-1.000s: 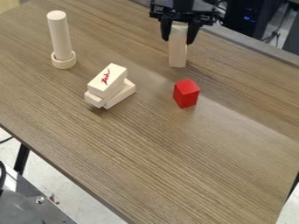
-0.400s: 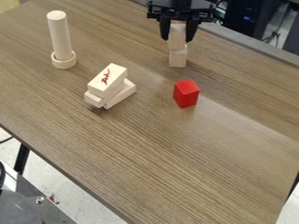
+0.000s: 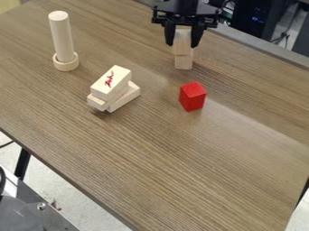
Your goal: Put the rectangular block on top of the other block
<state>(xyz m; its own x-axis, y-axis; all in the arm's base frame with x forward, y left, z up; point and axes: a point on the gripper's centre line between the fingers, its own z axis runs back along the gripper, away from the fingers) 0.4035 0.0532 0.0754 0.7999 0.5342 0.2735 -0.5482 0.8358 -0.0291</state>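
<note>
End effector (image 3: 181, 45) at top of worktop (image 3: 181, 158), holding upper block (image 3: 181, 39) upright, one finger each side. Upper block sits over lower block (image 3: 184, 62), a bit off to the left in view, no gap seen; can't tell if weight is on it. Red block (image 3: 192, 96) near, apart. Small block pile (image 3: 112, 85) left of red block. White cylinder (image 3: 61, 36) upright in ring (image 3: 66, 66), far left.
</note>
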